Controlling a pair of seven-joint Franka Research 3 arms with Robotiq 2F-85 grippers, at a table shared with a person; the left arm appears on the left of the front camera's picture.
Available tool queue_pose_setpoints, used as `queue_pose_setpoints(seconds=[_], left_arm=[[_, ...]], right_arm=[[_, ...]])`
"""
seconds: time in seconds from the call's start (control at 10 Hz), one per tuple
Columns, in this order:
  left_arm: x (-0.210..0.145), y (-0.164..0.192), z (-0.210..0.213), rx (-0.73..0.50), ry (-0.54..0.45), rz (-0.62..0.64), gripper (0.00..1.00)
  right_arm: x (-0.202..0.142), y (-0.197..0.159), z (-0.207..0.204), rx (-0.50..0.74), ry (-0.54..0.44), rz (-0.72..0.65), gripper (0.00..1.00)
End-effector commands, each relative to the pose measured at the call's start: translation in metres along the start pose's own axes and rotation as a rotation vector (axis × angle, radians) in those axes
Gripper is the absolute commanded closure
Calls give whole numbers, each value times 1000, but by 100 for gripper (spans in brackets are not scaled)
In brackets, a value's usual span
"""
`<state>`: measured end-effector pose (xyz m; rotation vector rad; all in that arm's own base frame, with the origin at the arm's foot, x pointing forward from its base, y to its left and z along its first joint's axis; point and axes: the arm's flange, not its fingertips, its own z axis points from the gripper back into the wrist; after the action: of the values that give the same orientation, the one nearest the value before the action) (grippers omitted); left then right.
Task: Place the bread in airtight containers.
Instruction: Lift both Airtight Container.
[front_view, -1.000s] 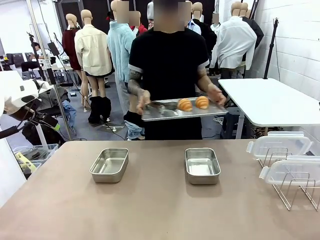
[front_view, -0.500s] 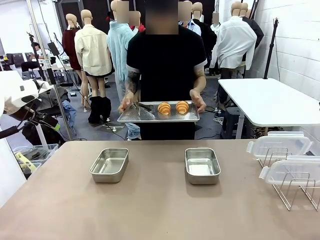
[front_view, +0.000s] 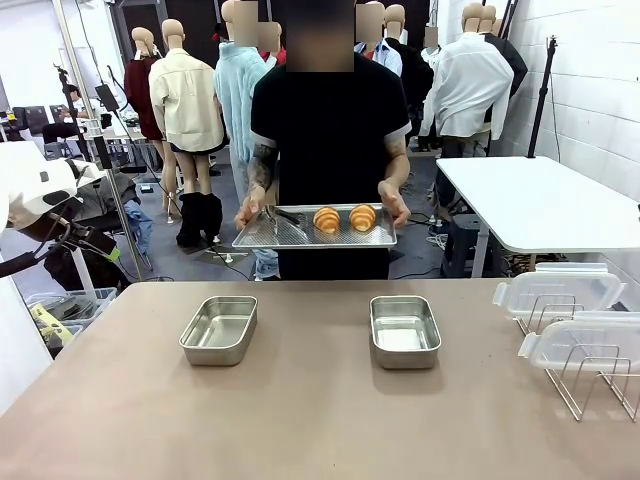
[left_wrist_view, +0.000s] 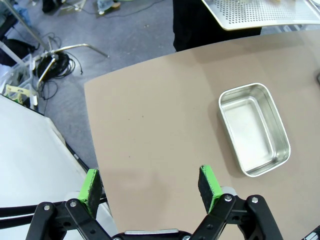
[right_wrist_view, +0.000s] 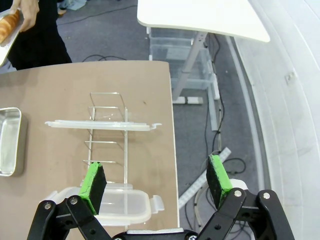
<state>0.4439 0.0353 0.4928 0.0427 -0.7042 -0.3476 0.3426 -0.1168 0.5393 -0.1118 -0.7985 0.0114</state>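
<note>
White side table on grey floor

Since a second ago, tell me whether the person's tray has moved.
Yes. The tray shifted toward the robot's left: once centred behind the right pan, it is now mostly left of it.

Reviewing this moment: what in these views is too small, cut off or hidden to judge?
- Front view: the dark utensil on the tray the person holds is too small to identify.
- Left wrist view: the tray is cut by the top edge, so what lies on it cannot be made out.
- Right wrist view: a croissant and a pan are cut by the left edge.
- Front view: the nearer lid runs off the right edge.
</note>
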Motion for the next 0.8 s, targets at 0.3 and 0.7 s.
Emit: queue_pose_setpoints(seconds=[0.3, 0.7], left_arm=[[0, 2, 2, 1, -5, 7, 0], [0, 2, 2, 1, -5, 7, 0]], right_arm=[[0, 0, 0, 1, 0, -3, 0], [0, 0, 0, 1, 0, -3, 0]])
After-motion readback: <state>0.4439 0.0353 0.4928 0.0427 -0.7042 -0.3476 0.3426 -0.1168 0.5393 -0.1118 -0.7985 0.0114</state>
